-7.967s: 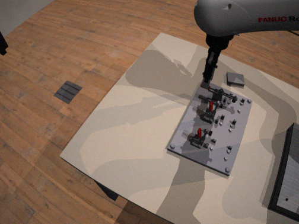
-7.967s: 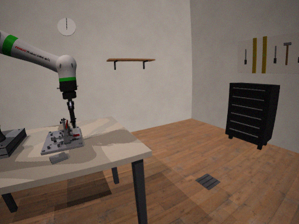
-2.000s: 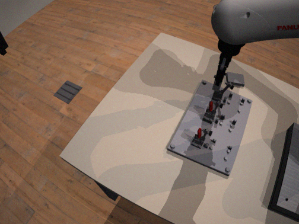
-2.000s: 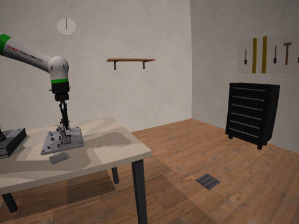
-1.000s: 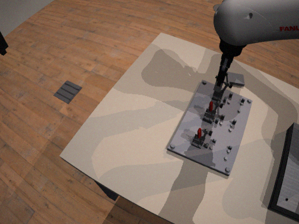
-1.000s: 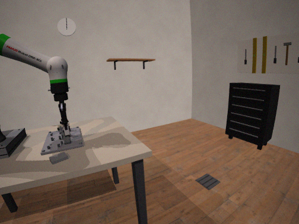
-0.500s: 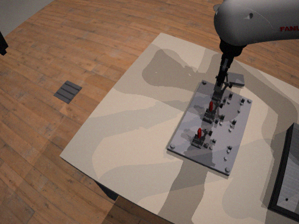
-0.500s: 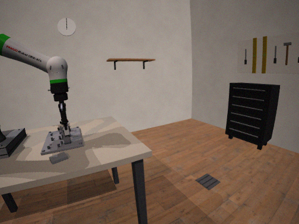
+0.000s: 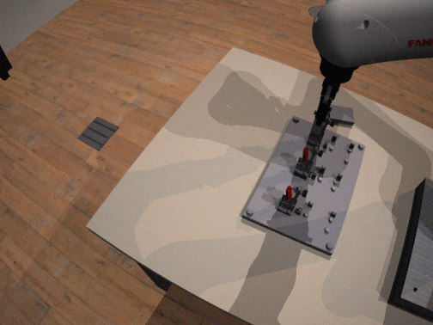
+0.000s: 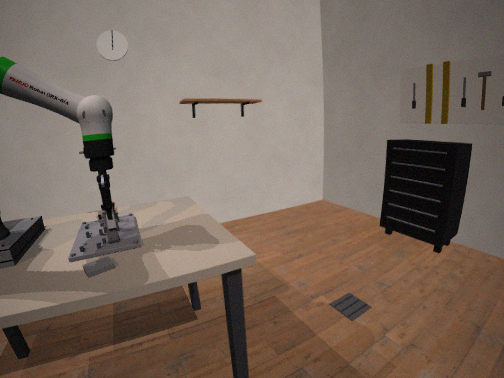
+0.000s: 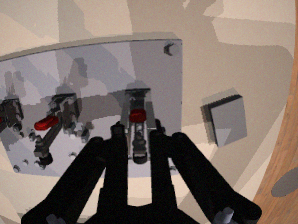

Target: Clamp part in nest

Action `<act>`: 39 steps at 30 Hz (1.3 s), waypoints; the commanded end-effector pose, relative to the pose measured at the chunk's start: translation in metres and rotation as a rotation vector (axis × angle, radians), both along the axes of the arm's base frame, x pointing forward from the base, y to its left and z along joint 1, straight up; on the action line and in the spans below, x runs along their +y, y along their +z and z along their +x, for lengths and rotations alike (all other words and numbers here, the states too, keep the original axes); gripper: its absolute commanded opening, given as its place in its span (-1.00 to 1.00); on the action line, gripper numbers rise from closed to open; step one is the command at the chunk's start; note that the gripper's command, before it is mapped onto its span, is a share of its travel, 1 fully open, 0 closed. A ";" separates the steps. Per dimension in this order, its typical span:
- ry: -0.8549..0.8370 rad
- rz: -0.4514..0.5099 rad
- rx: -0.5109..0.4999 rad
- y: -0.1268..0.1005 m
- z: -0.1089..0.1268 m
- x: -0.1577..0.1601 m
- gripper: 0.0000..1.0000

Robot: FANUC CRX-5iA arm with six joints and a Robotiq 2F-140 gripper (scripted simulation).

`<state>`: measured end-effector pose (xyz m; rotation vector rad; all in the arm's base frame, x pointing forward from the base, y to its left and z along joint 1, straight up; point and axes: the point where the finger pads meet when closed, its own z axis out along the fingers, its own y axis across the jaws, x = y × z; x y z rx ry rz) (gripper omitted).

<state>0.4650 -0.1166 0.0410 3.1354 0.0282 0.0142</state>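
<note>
The grey fixture plate (image 9: pixel 305 185) lies on the table and carries three nests with toggle clamps. The part, a flat grey block (image 9: pixel 341 115), lies on the table just beyond the plate's far end; it also shows in the wrist view (image 11: pixel 226 119) and in the exterior view (image 10: pixel 100 266). My gripper (image 9: pixel 316 134) points down over the far-end clamp, the one nearest the part. In the wrist view the gripper (image 11: pixel 137 132) is open around that clamp's red-tipped handle (image 11: pixel 136 117). The middle clamp's red handle (image 9: pixel 305 154) and the near clamp's red handle (image 9: pixel 289 193) stand upright.
Small dark blocks and pads (image 9: pixel 335 180) stud the plate's right half. The robot's dark base (image 9: pixel 414 254) stands at the table's right edge. The middle clamp (image 11: pixel 45 123) sits left of my fingers in the wrist view.
</note>
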 end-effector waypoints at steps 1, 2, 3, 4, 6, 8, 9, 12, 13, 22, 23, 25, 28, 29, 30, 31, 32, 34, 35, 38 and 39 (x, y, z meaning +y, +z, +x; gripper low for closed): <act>-0.001 0.000 0.003 -0.001 -0.002 0.000 -1.00; -0.001 0.000 0.003 -0.001 -0.002 0.000 -1.00; -0.001 0.000 0.003 -0.001 -0.002 0.000 -1.00; -0.001 0.000 0.003 -0.001 -0.002 0.000 -1.00; -0.001 0.000 0.003 -0.001 -0.002 0.000 -1.00; -0.001 0.000 0.003 -0.001 -0.002 0.000 -1.00; -0.001 0.000 0.003 -0.001 -0.002 0.000 -1.00; -0.001 0.000 0.003 -0.001 -0.002 0.000 -1.00; -0.001 0.000 0.003 -0.001 -0.002 0.000 -1.00; -0.001 0.000 0.003 -0.001 -0.002 0.000 -0.44; -0.001 0.000 0.003 -0.001 -0.002 0.000 -0.44; -0.001 0.000 0.003 -0.001 -0.002 0.000 -0.44; -0.001 0.000 0.003 -0.001 -0.002 0.000 -0.44; -0.001 0.000 0.003 -0.001 -0.002 0.000 -0.44; -0.001 0.000 0.003 -0.001 -0.002 0.000 -0.44; -0.001 0.000 0.003 -0.001 -0.002 0.000 -0.44; -0.001 0.000 0.003 -0.001 -0.002 0.000 -0.44; -0.001 0.000 0.003 -0.001 -0.002 0.000 -0.44; -0.001 0.000 0.003 -0.001 -0.002 0.000 -0.44; -0.001 0.000 0.003 -0.001 -0.002 0.000 -0.44; -0.001 0.000 0.003 -0.001 -0.002 0.000 -0.44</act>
